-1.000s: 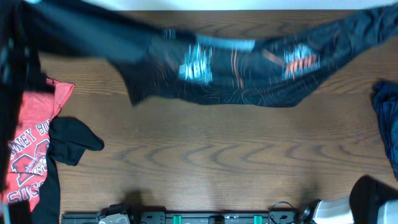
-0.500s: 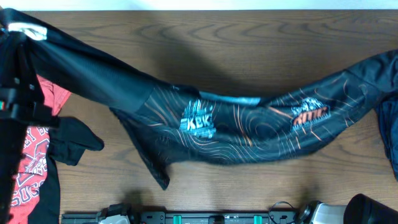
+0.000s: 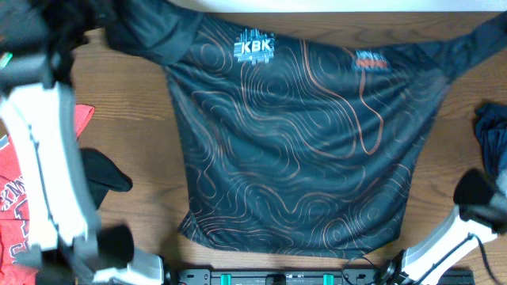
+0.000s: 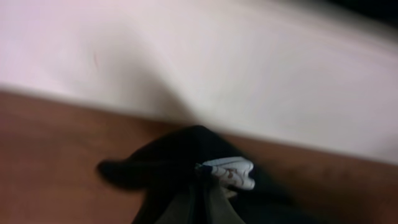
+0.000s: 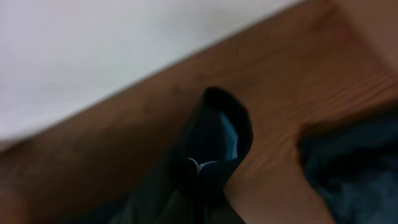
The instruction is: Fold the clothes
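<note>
Black jersey (image 3: 293,134), smooth fabric with thin orange contour lines and white KBK logo, spread wide over wood-grain table (image 3: 131,119). Left pincer (image 4: 200,177) clamped on bunched black corner. Right pincer (image 5: 199,171) clamped on teal-lined fold. Red T-shirt (image 3: 12,182) at left edge. Crumpled dark blue garment (image 3: 493,134) at right edge.

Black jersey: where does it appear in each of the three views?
Overhead: black jersey spread out across the centre.
Left wrist: bunched dark cloth, bottom centre.
Right wrist: folded dark edge, bottom centre.
Shared landmark: the wooden table, in all three.
</note>
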`<state>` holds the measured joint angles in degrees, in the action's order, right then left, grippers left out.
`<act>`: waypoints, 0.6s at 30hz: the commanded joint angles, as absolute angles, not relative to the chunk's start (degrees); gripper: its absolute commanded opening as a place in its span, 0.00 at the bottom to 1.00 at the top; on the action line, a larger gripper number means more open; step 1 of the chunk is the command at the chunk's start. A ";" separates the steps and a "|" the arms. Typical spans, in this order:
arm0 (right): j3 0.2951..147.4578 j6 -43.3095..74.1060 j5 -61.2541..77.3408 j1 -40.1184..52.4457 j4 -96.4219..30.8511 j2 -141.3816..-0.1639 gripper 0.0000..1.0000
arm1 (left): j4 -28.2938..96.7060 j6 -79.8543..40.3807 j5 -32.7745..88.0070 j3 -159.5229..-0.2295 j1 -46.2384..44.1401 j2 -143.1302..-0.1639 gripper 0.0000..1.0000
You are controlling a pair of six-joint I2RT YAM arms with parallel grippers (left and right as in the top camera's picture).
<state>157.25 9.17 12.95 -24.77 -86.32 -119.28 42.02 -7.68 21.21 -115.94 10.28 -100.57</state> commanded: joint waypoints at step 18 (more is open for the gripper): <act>157.71 3.99 12.43 -16.32 -84.60 -136.68 0.99 | 36.34 -8.23 23.33 -115.81 4.16 -119.31 0.88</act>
